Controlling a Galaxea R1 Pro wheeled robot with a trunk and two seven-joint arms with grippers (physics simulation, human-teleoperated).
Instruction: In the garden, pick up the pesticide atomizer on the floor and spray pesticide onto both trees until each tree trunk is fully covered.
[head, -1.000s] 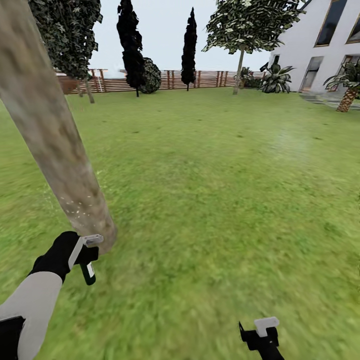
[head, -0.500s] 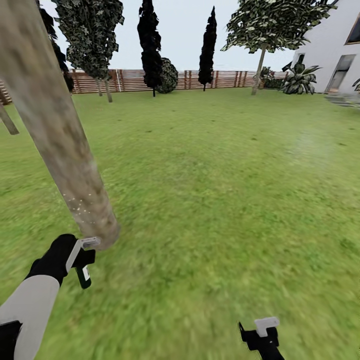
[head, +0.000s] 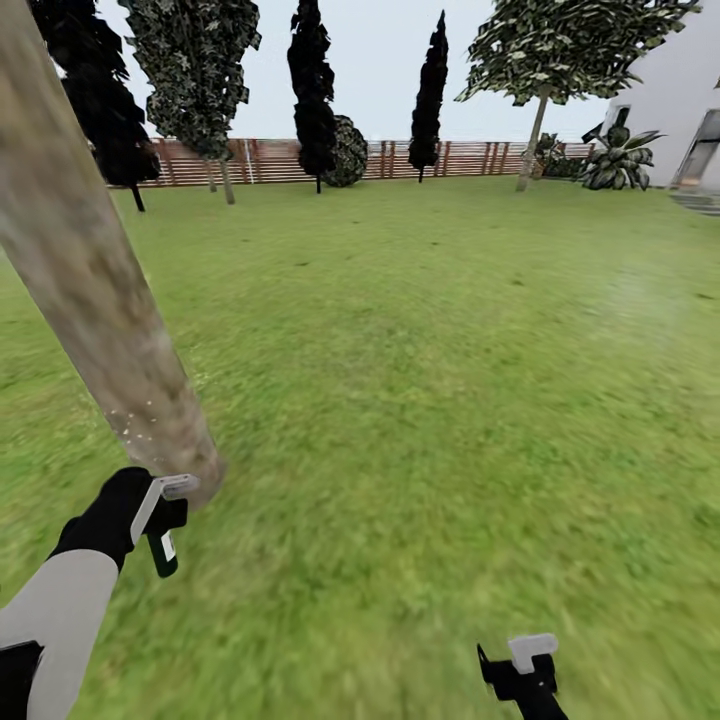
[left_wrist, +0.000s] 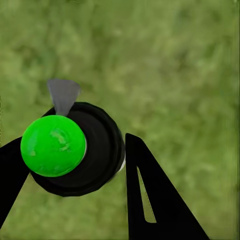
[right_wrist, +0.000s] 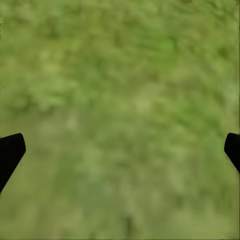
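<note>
Close left: tree trunk (head: 95, 290) beside pincer-held atomizer (head: 163, 545); fence (head: 480, 158) beyond lawn (head: 450, 380)

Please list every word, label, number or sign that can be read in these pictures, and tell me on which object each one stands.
No text can be read in any view.
Small pale label on the dark green-black spray bottle held in the left tool: too small and blurred to read.
Bright green round top of the bottle in the left wrist view: no marking on it.
Reddish-brown slatted wooden fence and white house wall: no sign or number visible.
</note>
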